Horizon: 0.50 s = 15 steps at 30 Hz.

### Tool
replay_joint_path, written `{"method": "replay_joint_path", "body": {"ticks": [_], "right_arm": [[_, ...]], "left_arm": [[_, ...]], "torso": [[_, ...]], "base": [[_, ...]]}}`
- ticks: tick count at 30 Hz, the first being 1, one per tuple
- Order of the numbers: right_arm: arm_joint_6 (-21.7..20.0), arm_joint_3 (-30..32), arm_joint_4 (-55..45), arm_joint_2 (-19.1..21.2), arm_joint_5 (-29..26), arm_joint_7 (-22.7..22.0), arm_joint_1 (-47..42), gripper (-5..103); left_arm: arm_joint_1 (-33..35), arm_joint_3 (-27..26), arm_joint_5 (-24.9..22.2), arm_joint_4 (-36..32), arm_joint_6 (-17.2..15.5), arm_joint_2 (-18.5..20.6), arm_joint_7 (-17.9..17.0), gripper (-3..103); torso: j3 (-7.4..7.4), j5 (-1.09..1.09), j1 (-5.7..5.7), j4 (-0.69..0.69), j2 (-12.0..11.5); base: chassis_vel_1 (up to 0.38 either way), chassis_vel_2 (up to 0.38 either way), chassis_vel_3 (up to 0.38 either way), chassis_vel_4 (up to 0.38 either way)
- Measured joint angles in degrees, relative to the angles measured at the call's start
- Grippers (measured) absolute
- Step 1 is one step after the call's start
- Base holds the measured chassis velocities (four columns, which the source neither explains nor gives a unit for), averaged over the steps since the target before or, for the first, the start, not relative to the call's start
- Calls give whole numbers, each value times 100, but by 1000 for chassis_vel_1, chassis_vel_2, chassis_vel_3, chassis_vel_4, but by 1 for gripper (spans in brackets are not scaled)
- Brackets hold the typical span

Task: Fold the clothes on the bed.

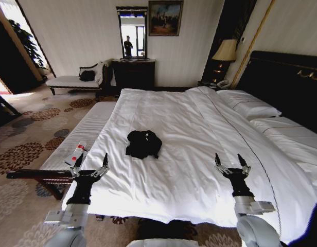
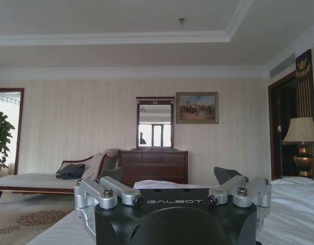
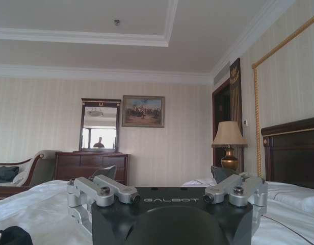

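While the black shirt point(image 1: 143, 143) lies crumpled mid-frame on the bed point(image 1: 199, 134), folding looks unstarted: the left claw point(image 1: 90, 163) and right claw point(image 1: 232, 164), both spread wide and empty, hover low in frame, well short of it.

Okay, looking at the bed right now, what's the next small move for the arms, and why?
Probably reach both arms forward toward the black T-shirt. It lies crumpled in a heap mid-bed, untouched, while the left gripper and right gripper hover open over the near edge, well short of it. Nothing can be spread or folded until they close that gap.
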<state>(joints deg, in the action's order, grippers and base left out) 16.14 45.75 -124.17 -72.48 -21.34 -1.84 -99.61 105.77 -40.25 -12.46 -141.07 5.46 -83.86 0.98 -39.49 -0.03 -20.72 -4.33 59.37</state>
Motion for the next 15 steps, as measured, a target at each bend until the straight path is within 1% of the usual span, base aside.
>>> {"method": "replay_joint_path", "body": {"ticks": [8, 15], "right_arm": [[25, 33, -31, 13, 10, 21, -18, 100], [37, 44, -35, 15, 8, 37, -16, 100]], "left_arm": [[-18, 23, -9, 0, 5, 8, 0, 100], [-23, 35, 2, 7, 5, 15, 0, 100]], "torso": [[-1, 0, -1, 0, -1], [0, 0, 0, 0, 0]], "base": [[-36, 57, 33, -55], [0, 0, 0, 0]]}}
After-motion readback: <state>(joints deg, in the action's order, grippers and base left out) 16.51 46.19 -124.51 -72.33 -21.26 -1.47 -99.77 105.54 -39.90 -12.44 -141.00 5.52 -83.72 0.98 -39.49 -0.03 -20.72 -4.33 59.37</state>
